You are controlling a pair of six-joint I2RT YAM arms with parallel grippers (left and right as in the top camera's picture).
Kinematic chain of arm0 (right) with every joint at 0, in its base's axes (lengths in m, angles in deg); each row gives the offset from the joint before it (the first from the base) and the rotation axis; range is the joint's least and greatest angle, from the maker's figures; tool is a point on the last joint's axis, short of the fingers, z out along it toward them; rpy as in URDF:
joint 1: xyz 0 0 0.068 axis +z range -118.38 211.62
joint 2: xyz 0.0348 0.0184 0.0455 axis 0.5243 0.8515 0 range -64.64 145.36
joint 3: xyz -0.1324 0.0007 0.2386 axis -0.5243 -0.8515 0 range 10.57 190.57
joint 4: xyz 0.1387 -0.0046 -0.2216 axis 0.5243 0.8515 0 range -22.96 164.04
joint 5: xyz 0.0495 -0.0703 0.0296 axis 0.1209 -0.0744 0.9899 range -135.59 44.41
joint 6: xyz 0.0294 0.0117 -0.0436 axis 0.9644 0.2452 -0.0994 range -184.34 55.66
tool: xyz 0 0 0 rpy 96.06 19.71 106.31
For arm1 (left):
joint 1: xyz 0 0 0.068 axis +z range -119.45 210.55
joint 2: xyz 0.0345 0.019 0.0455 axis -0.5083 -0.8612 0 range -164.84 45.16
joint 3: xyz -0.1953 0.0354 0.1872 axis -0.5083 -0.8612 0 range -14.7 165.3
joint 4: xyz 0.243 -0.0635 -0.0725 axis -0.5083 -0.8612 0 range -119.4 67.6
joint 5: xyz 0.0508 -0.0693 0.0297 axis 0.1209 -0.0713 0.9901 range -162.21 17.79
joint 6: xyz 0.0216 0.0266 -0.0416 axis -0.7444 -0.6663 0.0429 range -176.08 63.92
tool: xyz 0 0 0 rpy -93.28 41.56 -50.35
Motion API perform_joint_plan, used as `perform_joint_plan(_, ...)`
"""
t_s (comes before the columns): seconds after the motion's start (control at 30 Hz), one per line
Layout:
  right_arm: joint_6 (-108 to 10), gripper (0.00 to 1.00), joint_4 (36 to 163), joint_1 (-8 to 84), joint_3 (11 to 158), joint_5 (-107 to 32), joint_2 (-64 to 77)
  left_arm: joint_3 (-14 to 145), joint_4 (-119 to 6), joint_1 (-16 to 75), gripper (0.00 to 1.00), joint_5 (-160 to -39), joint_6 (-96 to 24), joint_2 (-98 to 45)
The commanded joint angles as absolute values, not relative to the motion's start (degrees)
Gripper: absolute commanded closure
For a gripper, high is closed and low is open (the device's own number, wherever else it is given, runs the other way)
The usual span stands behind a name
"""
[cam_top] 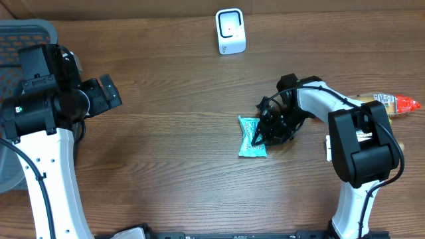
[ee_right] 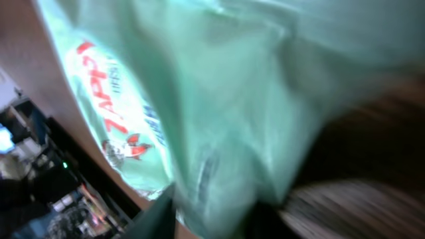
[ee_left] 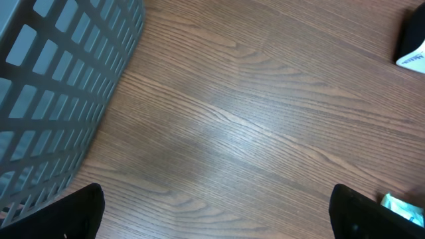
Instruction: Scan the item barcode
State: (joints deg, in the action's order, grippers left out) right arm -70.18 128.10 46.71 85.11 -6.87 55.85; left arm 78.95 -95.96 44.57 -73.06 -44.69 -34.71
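Teal packet [cam_top: 250, 147]: the item to scan. It lies flat on the counter [cam_top: 179, 133], right of centre and well apart from the scanner [cam_top: 230, 32] at the far edge.
Packet, right wrist view: pale green film with red lettering fills a little over half the frame, blurred. No barcode can be made out.
Right tool [cam_top: 260, 136]: lowered onto the packet's right edge, its dark fingers overlapping the film. Whether they have pinched it cannot be told, as the fingertips do not show clearly in either view.
Left tool [cam_top: 111, 93]: jaws wide, holding nothing, over bare wood near the basket [cam_top: 26, 30] and well apart from the packet.
Step in hand (judged): securing the packet for a lift; the scan itself is not yet begun.
Good practice: pinch a firm fold of film at the edge, not a loose corner. Confirm the hold before lifting. Then carry the packet across to the scanner with the barcode side turned to its window.
Caution: thin film may slide out of a shallow pinch, and the packet may droop and hide the code. Which face carries the code is not visible, so the packet may need turning.
Relation, packet to right tool: directly beneath and slightly left, touching.
Snack [cam_top: 398, 103]: orange-red wrapper at the counter's right edge, behind the right arm, not involved.
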Motion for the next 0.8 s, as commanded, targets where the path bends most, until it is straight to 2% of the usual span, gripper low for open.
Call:
perform_joint_plan(0.0, -70.0, 0.86, 127.6, 47.0, 83.7, -8.7, 56.9, 79.9, -95.9, 44.7, 0.00, -73.3, -45.8, -35.0)
perform_joint_plan(0.03, -70.0, 0.96, 127.5, 47.0, 83.7, -8.6, 56.9, 79.9, -95.9, 44.7, 0.00, -73.3, -45.8, -35.0)
perform_joint_plan(0.23, -69.9, 0.96, 129.1, 46.6, 85.6, -8.5, 56.9, 79.9, -95.9, 44.8, 0.00, -73.3, -45.8, -35.1)
perform_joint_plan(0.47, -67.7, 0.96, 138.0, 44.2, 96.9, -12.9, 55.7, 79.9, -95.9, 44.8, 0.01, -73.3, -45.8, -35.1)
perform_joint_plan(0.6, -56.4, 0.96, 143.7, 46.2, 106.3, -33.2, 53.8, 79.9, -95.9, 44.8, 0.01, -73.3, -45.8, -35.1)
perform_joint_plan(0.77, -37.4, 0.96, 151.7, 55.3, 113.1, -70.8, 53.0, 79.9, -95.9, 44.8, 0.00, -73.3, -45.8, -35.1)
